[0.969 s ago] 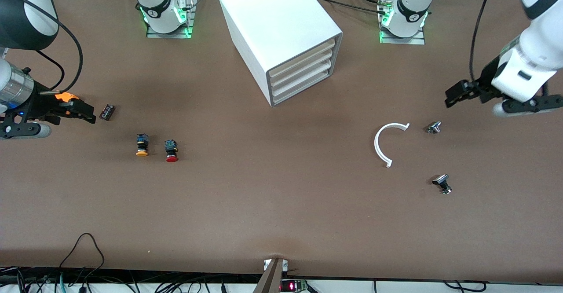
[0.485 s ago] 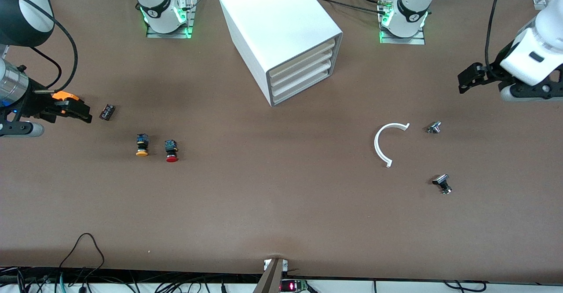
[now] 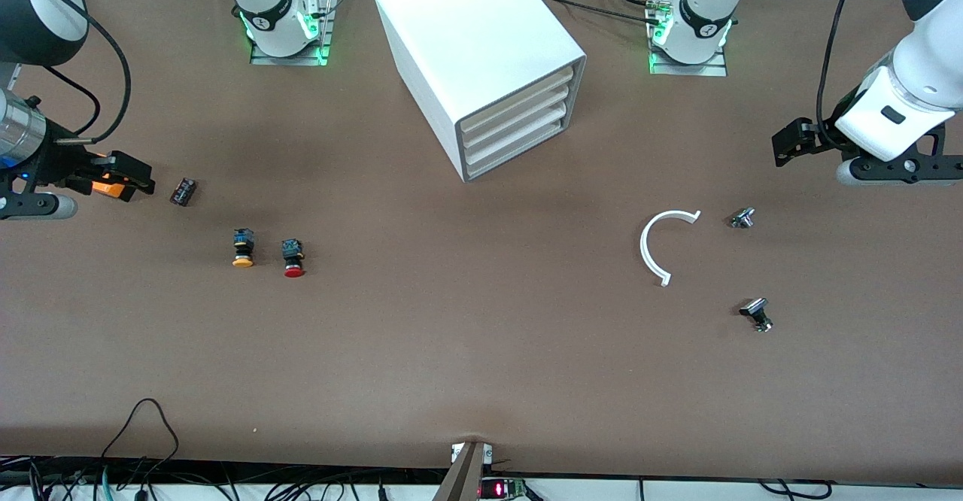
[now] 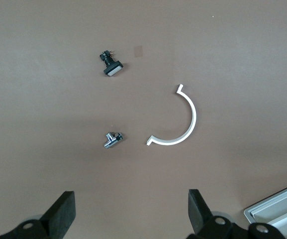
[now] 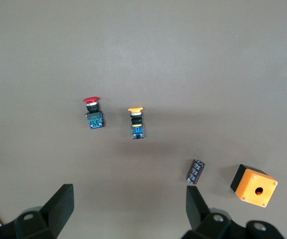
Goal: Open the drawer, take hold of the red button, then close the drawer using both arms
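Note:
The white cabinet (image 3: 481, 42) stands at the middle of the table near the arms' bases, its four cream drawers (image 3: 519, 119) all shut. The red-capped button (image 3: 293, 258) lies on the table beside a yellow-capped one (image 3: 242, 249), toward the right arm's end. In the right wrist view the red button (image 5: 92, 113) lies apart from my open, empty right gripper (image 5: 131, 209). That right gripper (image 3: 139, 180) hovers over the table by an orange box (image 3: 107, 186). My left gripper (image 3: 784, 147) is open and empty (image 4: 131, 211), over the table at the left arm's end.
A small dark cylinder (image 3: 183, 191) lies beside the orange box. A white curved strip (image 3: 662, 245) and two small metal parts (image 3: 742, 217) (image 3: 757, 314) lie toward the left arm's end. The cabinet's corner (image 4: 277, 209) shows in the left wrist view.
The left gripper barely moved, rising only slightly. The right gripper shifted away from the front camera, uncovering the orange box's nearer side.

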`<control>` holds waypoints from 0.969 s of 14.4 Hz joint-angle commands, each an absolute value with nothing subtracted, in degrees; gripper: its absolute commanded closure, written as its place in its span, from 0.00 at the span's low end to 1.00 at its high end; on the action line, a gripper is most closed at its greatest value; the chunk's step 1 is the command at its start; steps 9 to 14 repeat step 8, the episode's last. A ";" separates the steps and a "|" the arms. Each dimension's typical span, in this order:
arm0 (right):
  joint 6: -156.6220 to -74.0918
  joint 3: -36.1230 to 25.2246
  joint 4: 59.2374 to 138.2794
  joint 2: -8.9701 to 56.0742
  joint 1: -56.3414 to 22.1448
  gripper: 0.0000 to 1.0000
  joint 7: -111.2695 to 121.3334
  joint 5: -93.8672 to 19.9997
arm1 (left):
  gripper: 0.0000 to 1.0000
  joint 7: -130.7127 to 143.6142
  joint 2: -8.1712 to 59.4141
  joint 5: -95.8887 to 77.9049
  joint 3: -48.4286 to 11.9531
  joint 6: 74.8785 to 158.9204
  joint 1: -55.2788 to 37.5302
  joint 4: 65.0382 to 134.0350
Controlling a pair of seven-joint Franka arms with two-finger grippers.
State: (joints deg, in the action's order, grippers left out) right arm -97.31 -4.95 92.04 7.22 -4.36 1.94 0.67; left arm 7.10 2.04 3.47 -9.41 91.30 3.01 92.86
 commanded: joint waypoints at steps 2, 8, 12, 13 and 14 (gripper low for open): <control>-98.17 -4.57 95.62 3.61 -3.60 0.00 2.55 1.06 | 0.00 5.71 2.11 2.64 -9.05 90.79 3.34 92.11; -99.15 -5.19 97.82 1.85 -3.43 0.00 2.46 0.62 | 0.00 5.71 2.11 1.23 -9.05 90.88 3.96 92.02; -99.15 -5.19 97.82 1.85 -3.43 0.00 2.46 0.62 | 0.00 5.71 2.11 1.23 -9.05 90.88 3.96 92.02; -99.15 -5.19 97.82 1.85 -3.43 0.00 2.46 0.62 | 0.00 5.71 2.11 1.23 -9.05 90.88 3.96 92.02; -99.15 -5.19 97.82 1.85 -3.43 0.00 2.46 0.62 | 0.00 5.71 2.11 1.23 -9.05 90.88 3.96 92.02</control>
